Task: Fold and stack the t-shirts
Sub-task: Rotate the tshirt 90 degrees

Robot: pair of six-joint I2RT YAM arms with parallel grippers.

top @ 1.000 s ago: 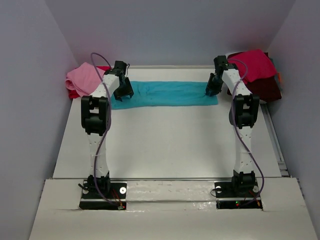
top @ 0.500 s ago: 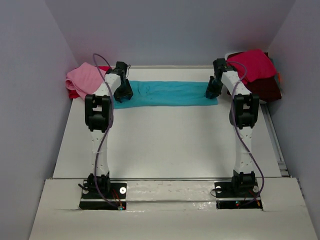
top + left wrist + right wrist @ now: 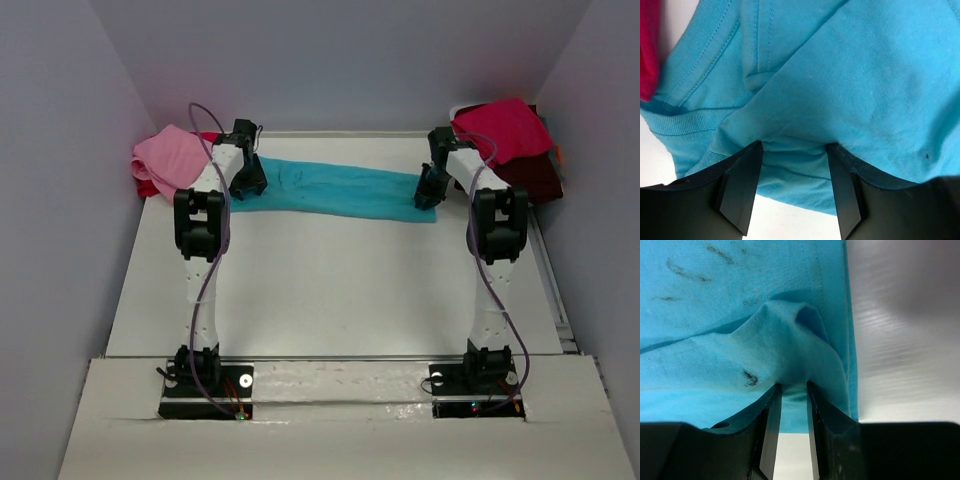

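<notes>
left of the turquoise t-shirt, against the wall, a pink t-shirt lies crumpled on a red t-shirt. the turquoise t-shirt stretches as a long band across the far part of the counter, between the two piles. at its left end the left gripper has its fingers set fairly wide with a thick fold of the collar end bunched between them. at its right end the right gripper is nearly closed, pinching a ridge of cloth beside the hem. dark streaks mark the cloth there, too smeared to read. right of the turquoise t-shirt a crimson t-shirt sits on a dark maroon t-shirt.
</notes>
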